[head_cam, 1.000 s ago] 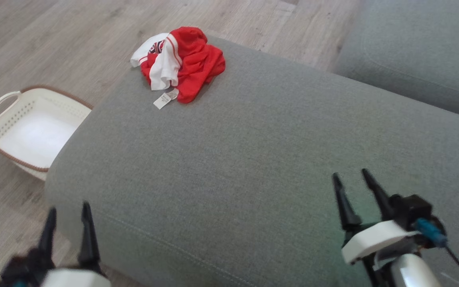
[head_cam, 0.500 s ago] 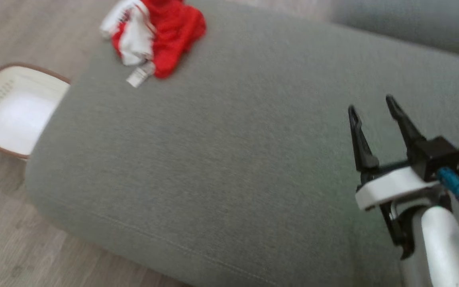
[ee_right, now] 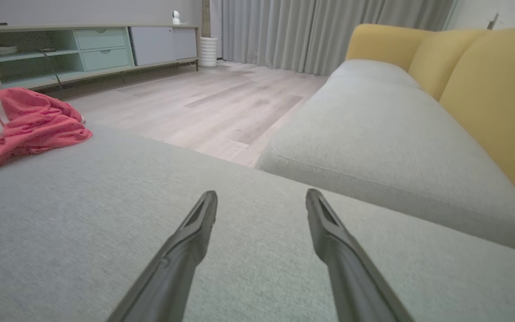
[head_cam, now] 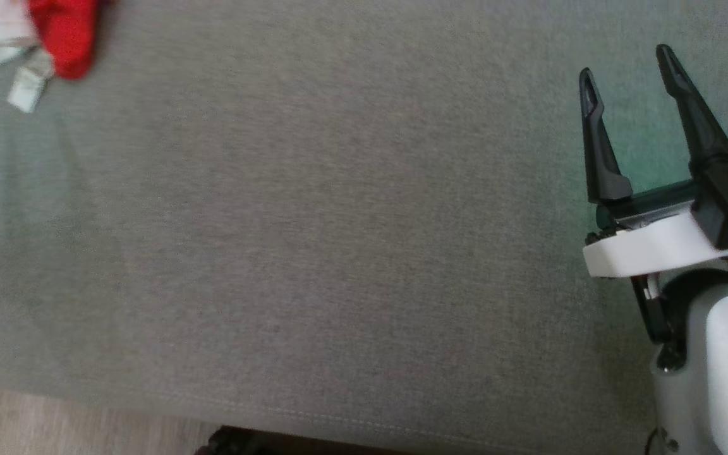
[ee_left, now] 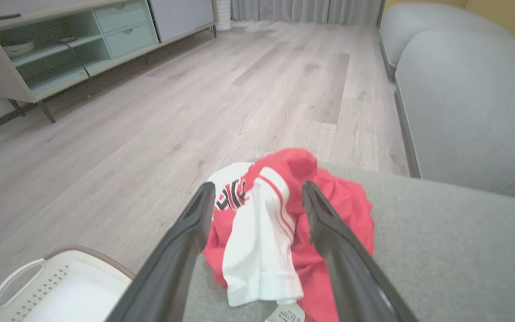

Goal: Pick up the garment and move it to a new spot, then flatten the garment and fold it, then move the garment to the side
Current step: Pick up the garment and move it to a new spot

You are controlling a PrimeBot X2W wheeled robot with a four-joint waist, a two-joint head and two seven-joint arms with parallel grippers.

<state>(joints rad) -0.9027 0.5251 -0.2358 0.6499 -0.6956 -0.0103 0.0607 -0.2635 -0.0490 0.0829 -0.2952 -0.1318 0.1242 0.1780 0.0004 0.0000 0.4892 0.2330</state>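
Grey woven fabric covers the broad seat cushion, with pale wood floor beyond it. On the left gripper the two dark fingers stand wide apart with nothing between them. In the left wrist view they frame the garment, which lies just ahead of the tips; whether they touch it cannot be told. The right gripper is likewise spread and empty, hovering over bare cushion well apart from the garment.

The garment is a red and white piece crumpled into a loose heap near the cushion's far left corner, close to the edge. A white panel with red stripes drapes over its front, and a small white label trails from the near side. A white plastic basket sits on the floor beside that corner.

The cloth looks light, thin and limp. It will likely sag and unroll when lifted, and it is not fragile. A pinch on a raised fold at the top of the heap seems the best hold, deep enough to catch several layers. The label or a single hem may slip or leave the rest trailing. The woven cushion probably drags on the cloth, so lifting clear looks wiser than sliding.
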